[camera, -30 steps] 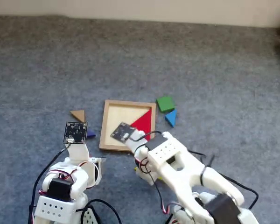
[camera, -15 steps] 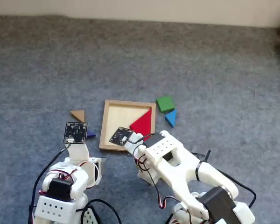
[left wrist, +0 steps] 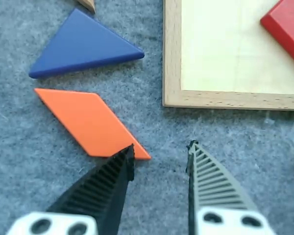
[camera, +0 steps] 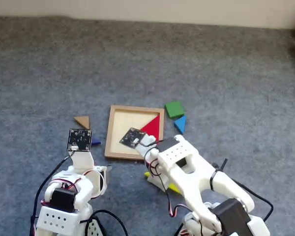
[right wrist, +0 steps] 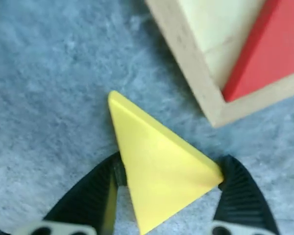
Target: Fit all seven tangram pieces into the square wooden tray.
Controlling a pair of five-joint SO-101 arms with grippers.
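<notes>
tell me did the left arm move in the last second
No. In the high view the left arm holds the same spot against the tan triangle and the left rim of the wooden tray.

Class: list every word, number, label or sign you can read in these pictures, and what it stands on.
None can be read. The square wooden tray, red triangular piece, yellow triangular piece and orange parallelogram piece carry no print. Any marks on the small black circuit board are too small to read.
</notes>
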